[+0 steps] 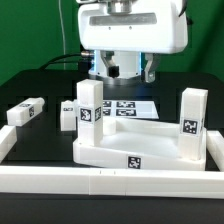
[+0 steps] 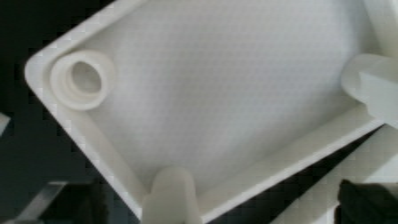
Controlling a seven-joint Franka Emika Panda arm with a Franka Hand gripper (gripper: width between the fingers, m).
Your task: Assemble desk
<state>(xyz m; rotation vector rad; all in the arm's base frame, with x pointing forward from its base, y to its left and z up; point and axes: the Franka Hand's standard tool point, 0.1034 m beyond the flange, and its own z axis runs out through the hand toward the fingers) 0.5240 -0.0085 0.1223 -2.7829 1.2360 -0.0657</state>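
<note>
So the end effector [image 1: 127, 72] hangs over the far side of the surface [image 1: 30, 88], jaws spread wide with nothing in them. The tabletop [image 1: 140, 142] sits mid-surface, rim up, just nearer than the end effector. There's an upright leg [image 1: 90, 106] on it at the exterior view's left and a second upright leg [image 1: 190, 115] at its right; can't tell if they're screwed tight.

The wrist view looks down into the tabletop [image 2: 214, 100] and shows an empty corner socket [image 2: 80, 80], which I'd guess takes the next leg.

Both spares are off to the exterior view's left. One loose leg [image 1: 67, 115] is just beside the tabletop. The far-left leg [image 1: 25, 112] lies flat, long axis roughly front-to-back. So I reckon the next reach goes left and nearer. The marker board [image 1: 128, 105] lies flat below the end effector.
</note>
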